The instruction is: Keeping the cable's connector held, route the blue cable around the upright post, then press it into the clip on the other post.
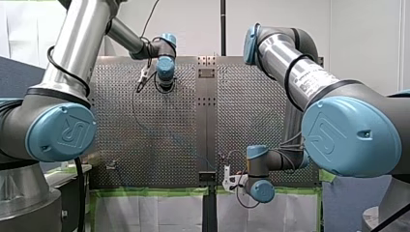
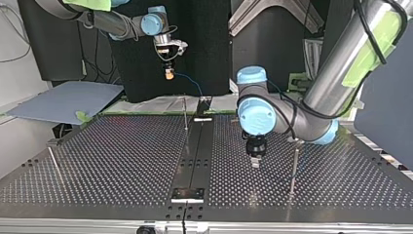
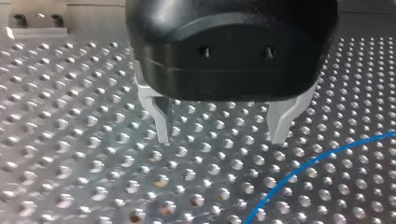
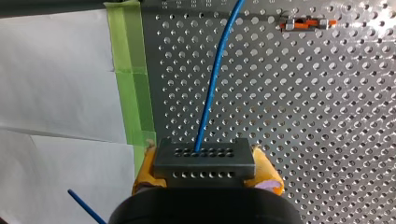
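My right gripper (image 4: pixel 206 172) clamps the blue cable's (image 4: pixel 215 84) connector (image 4: pixel 204 157); my left gripper (image 3: pixel 219 138) hangs, fingers apart, over the table (image 3: pixel 70 140).

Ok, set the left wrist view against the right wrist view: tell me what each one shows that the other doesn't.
Only the left wrist view: my left end effector, open and empty above the perforated table. Only the right wrist view: my right end effector, its yellow pads shut on the grey connector, plus green tape. Both: the blue cable and that table.
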Robot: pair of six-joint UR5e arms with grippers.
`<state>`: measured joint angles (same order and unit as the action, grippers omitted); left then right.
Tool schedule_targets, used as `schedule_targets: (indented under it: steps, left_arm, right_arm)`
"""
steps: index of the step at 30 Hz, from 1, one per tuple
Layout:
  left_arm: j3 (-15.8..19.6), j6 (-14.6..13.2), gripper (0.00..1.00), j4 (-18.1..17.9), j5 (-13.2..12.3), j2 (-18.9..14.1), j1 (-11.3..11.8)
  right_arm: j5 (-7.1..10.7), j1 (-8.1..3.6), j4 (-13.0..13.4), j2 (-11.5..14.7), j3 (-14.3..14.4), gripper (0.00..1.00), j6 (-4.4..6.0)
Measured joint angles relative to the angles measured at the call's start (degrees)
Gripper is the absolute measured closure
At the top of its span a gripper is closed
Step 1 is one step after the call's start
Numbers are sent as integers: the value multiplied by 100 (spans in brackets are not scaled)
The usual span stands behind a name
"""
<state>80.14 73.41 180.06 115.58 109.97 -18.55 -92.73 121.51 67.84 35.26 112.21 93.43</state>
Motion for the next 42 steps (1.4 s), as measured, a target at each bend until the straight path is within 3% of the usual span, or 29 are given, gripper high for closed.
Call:
schedule_targets:
  steps: [8,24,34,42]
  left_arm:
    - [0,-10,0,-63,7,374,32]
    - [1,-245,0,-195,99,714,32]
    - [0,-594,0,-76,552,1196,-98]
    - [1,-633,0,-59,741,1292,-109]
  right_arm:
    - [0,-6,2,-1,2,100,1]
    - [0,-4,17,-4,2,100,2]
    - [0,0,15,-5,3,100,2]
    - [0,6,19,-11,4,100,-4]
